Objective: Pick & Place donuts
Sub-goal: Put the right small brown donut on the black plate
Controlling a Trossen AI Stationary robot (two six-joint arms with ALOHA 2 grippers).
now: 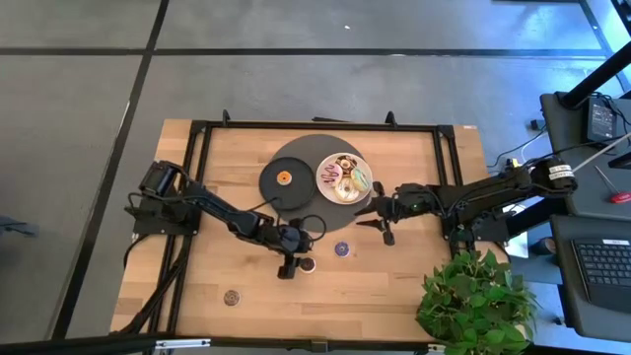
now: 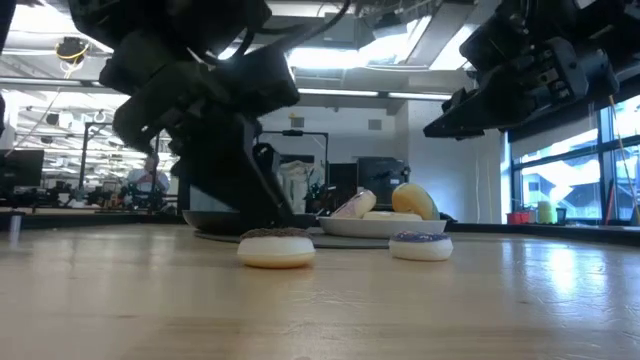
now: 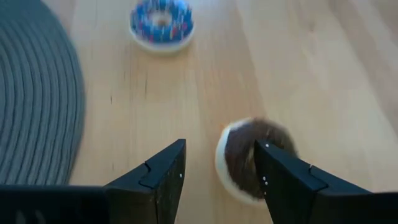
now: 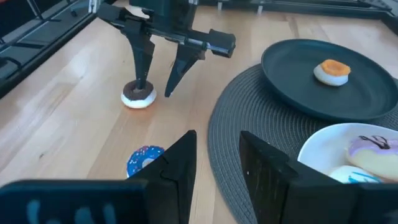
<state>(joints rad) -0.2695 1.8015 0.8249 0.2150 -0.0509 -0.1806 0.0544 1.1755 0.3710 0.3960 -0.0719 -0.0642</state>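
Note:
A chocolate-iced mini donut point(image 3: 249, 163) lies flat on the wooden table near its middle. My left gripper point(image 3: 221, 146) is open and slants down over it, one finger at the donut's middle point(image 4: 142, 87) and the other beside it point(image 4: 171, 87). A purple mini donut point(image 1: 342, 249) lies to its right. My right gripper point(image 1: 373, 222) hovers open above the table beside the white plate point(image 1: 325, 187), holding nothing. The white plate holds several iced donuts point(image 1: 345, 177). An orange mini donut point(image 1: 284, 177) lies on the black plate point(image 1: 271, 187). My left gripper comes at the chocolate donut from above, slanting from the table's left. One fingertip point(image 3: 264, 152) stands at the donut's hole and the other finger stays outside its rim. I cannot tell whether a finger touches the donut, which lies flat on the table.
Both plates rest on a round grey mat point(image 1: 306, 148) at the table's far middle. Another small donut point(image 1: 232, 297) lies near the front left. A potted plant point(image 1: 478, 301) stands at the front right corner. Bare wood lies along the near edge.

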